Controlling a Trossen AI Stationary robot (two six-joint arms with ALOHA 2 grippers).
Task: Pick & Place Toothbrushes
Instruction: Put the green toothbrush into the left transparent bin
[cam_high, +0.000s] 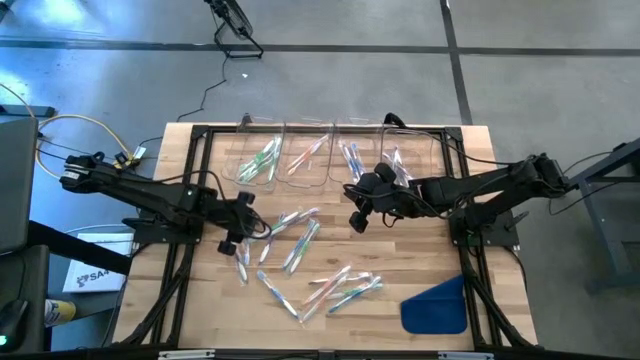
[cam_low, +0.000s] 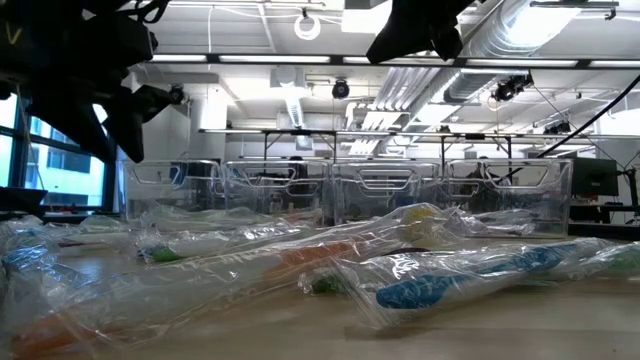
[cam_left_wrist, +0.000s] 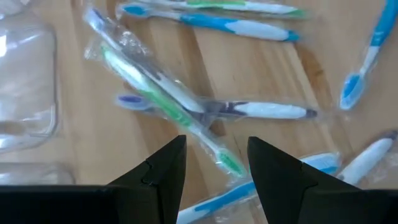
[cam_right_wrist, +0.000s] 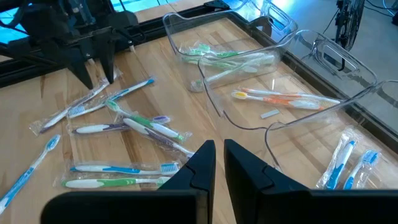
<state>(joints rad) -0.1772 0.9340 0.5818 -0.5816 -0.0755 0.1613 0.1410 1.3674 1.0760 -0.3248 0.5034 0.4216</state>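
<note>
Several wrapped toothbrushes (cam_high: 300, 238) lie flat and scattered on the wooden table (cam_high: 470, 250), more of them nearer the front edge (cam_high: 340, 285). My left gripper (cam_high: 236, 243) hangs open above the left end of the scatter. In its wrist view a green toothbrush (cam_left_wrist: 168, 112) in a clear wrapper runs below the gap between the fingers (cam_left_wrist: 216, 163), untouched. My right gripper (cam_high: 357, 220) hovers shut and empty (cam_right_wrist: 219, 158) near the table's middle, in front of the bins.
A row of clear bins stands along the far edge, holding green (cam_high: 262, 160), pink-orange (cam_high: 308, 155), blue (cam_high: 352, 160) and further (cam_high: 400, 160) toothbrushes. A blue flat piece (cam_high: 435, 308) lies at the near right. Black frame bars (cam_high: 190, 200) run along the table's sides.
</note>
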